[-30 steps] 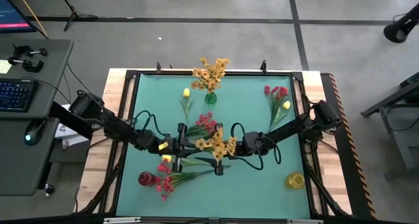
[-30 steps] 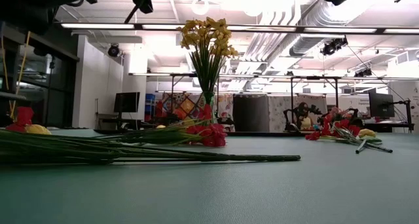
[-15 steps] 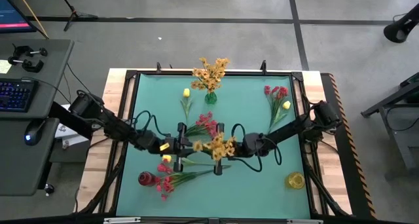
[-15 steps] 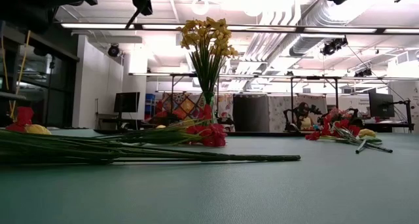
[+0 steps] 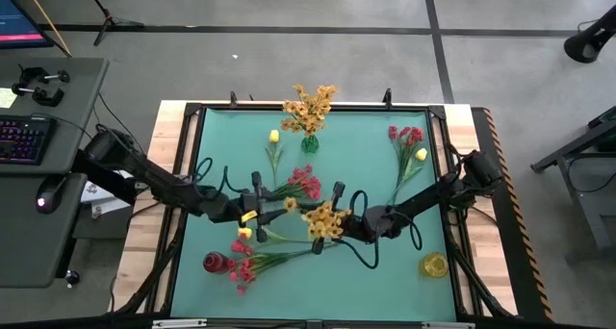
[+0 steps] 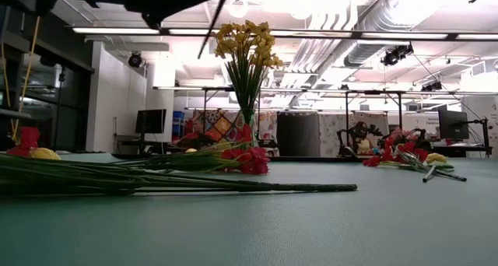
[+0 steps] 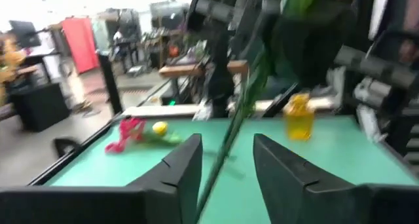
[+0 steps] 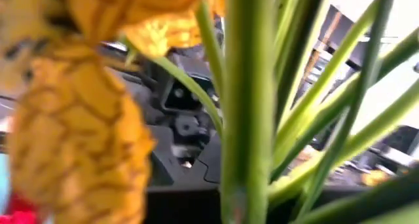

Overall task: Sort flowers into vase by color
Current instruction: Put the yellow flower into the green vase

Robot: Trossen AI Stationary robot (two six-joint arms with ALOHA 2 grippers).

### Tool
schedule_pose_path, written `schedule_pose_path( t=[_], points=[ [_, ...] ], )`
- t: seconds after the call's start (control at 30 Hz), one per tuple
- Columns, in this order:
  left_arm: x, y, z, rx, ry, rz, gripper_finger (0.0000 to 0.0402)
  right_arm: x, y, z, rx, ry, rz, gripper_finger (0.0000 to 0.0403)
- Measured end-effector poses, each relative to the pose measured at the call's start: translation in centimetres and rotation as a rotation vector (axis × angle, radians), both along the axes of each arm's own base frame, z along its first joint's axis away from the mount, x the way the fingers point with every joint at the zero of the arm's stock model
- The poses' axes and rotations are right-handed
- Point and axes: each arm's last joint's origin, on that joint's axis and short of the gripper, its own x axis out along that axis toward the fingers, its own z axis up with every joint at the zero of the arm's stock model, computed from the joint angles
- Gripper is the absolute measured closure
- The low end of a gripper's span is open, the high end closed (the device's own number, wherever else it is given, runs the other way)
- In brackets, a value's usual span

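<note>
An orange-yellow flower spray (image 5: pixel 325 219) hangs above the table's middle, at my right gripper (image 5: pixel 343 224), which is shut on it. Its thin stem (image 7: pixel 230 142) runs between the fingers of my left gripper (image 7: pixel 228 179), which stand open on either side of it. In the high view my left gripper (image 5: pixel 258 210) is just left of the spray. More orange flowers (image 5: pixel 308 106) stand in a green vase (image 5: pixel 310 143) at the far edge. Red flowers (image 5: pixel 302 183) and a yellow bud (image 5: pixel 274 136) lie on the mat. My right gripper holds the orange spray by its green stems (image 8: pixel 245 126), close under the blossoms (image 8: pixel 72 132). It comes about level from the table's right. The fingers do not show in the wrist view. The spray is clear of the table, and its stem (image 6: pixel 217 17) slants in the air.
A red vase (image 5: pixel 216 263) with red flowers (image 5: pixel 248 267) lies at the near left, and a yellow vase (image 5: pixel 433 265) stands at the near right. Red and yellow flowers (image 5: pixel 408 139) lie at the far right. Long stems (image 6: pixel 194 184) lie across the mat.
My right gripper has shut on the orange spray. My left arm has moved a little toward the table's far edge. The spray's stem now shows slanting in the air in the low view.
</note>
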Motion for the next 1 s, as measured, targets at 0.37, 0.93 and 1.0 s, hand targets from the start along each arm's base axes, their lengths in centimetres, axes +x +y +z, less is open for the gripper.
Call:
schedule_pose_path(
  t=[0.37,0.93,1.0],
  points=[
    [-5.8,1.1,2.4,0.044,0.167,0.225,0.0245,-0.2,-1.7,-0.8,0.007,0.182,-0.110,0.0402],
    [-8.1,1.6,2.6,0.084,0.250,0.190,0.0245,-4.9,-12.0,-1.7,0.044,-0.259,-0.195,0.0403],
    [-8.1,1.7,2.6,0.084,0.251,0.190,0.0245,-4.5,-13.0,-1.6,0.028,-0.232,-0.233,0.0403]
  ],
)
